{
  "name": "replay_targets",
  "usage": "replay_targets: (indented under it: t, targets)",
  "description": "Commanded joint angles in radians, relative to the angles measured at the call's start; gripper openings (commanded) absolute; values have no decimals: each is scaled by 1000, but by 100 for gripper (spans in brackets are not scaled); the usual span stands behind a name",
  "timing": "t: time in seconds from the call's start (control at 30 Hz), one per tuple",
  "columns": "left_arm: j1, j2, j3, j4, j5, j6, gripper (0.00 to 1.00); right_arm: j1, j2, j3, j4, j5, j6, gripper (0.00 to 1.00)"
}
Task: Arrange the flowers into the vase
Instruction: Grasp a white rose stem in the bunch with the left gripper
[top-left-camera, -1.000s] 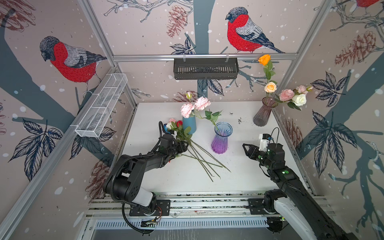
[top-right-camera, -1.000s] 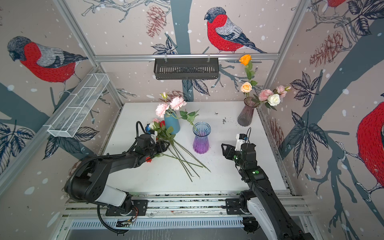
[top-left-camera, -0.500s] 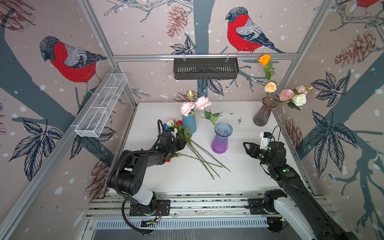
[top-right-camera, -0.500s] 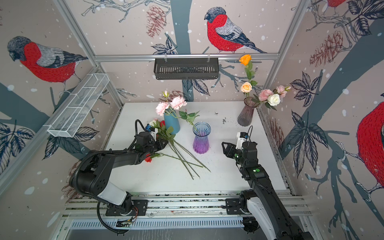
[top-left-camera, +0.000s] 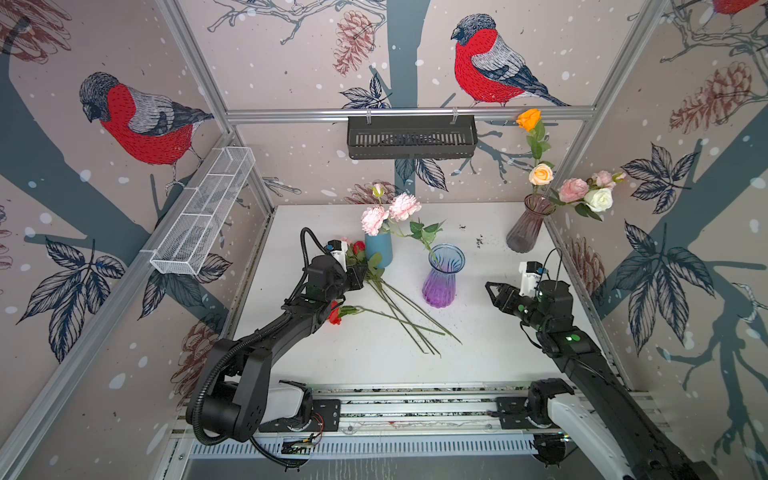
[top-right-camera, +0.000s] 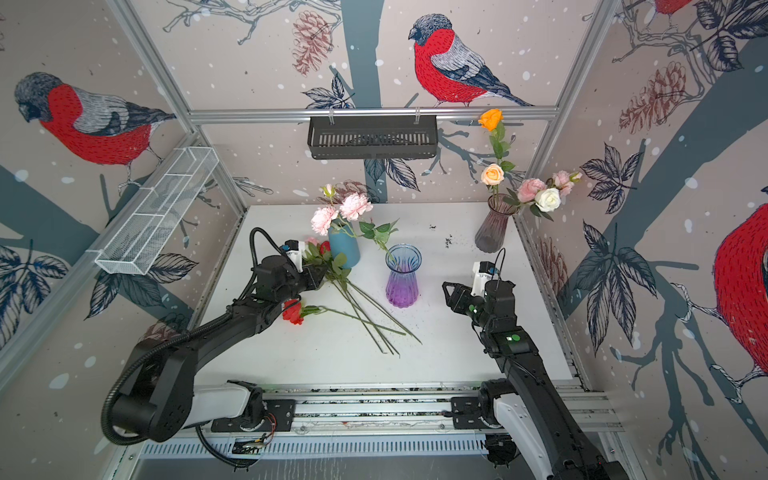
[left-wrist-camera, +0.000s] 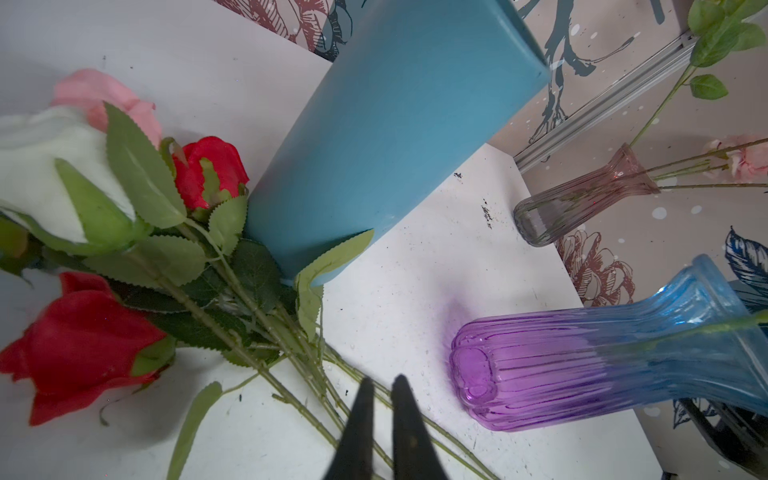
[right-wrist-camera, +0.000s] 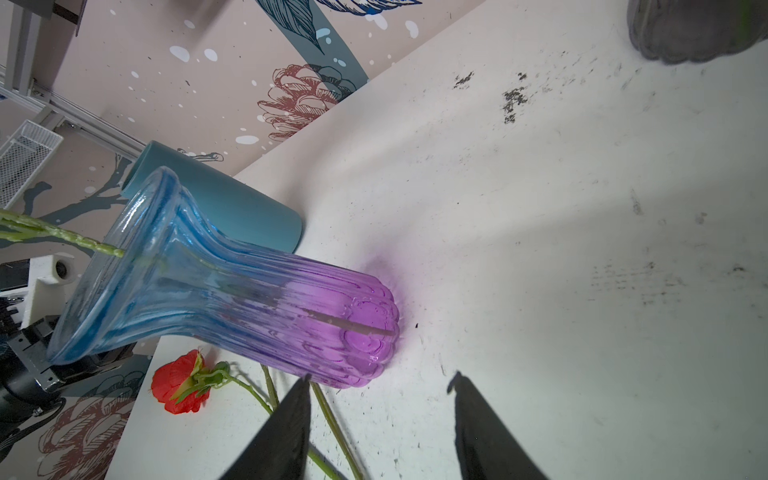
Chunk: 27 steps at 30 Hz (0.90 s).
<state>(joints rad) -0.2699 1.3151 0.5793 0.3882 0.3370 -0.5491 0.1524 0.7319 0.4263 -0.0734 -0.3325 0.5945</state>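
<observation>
Left gripper (left-wrist-camera: 383, 380) reaches low over the flowers (top-left-camera: 395, 309), centre-left in both top views; jaws nearly together, grasp indeterminate. Right gripper (right-wrist-camera: 382, 376) hovers released, bare table (right-wrist-camera: 540, 249) beside the purple vase (right-wrist-camera: 270, 299)

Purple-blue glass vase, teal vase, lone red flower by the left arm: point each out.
purple-blue glass vase (top-left-camera: 440, 284), a top view, on its purple lower body.
teal vase (top-left-camera: 382, 247), a top view, on its side wall.
lone red flower (right-wrist-camera: 176, 384), right wrist view, on its petals.

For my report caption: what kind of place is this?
Probably a robot test cell: two arms mounted on a rail, an aluminium frame with printed walls, and vases on a white table.
</observation>
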Motion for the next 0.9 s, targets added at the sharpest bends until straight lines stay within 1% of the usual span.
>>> replay_targets:
  t: [0.0, 0.03, 0.07, 0.2, 0.27, 0.43, 0.57, 0.7, 0.8, 0.87]
  targets:
    - [2, 13, -19, -27, -5, -6, 41, -1, -6, 2, 13, -12, -7, 55]
    - [2, 25, -30, -10, -2, -20, 47, -1, -9, -1, 14, -10, -6, 55]
    - [1, 42, -41, 11, 4, -35, 50, -1, -10, -4, 14, -10, -4, 55]
    - [2, 125, -56, 95, 54, -80, 51, -1, -21, -8, 9, -16, -1, 55]
    - [3, 168, -55, 142, 77, -103, 50, -1, -32, -6, 2, -13, -4, 55]
    - [3, 254, -34, 210, 90, -130, 49, -2, -64, -7, -14, 5, -11, 55]
    - [23, 329, -17, 287, 122, -176, 47, -7, -77, -5, -25, 11, -13, 56]
    - [46, 371, -17, 358, 134, -216, 46, -8, -78, -3, -31, 12, -15, 56]
    - [59, 392, -22, 406, 144, -240, 42, -10, -78, -3, -29, 12, -15, 56]
    - [61, 401, -21, 422, 144, -246, 36, -11, -77, -1, -30, 11, -16, 56]
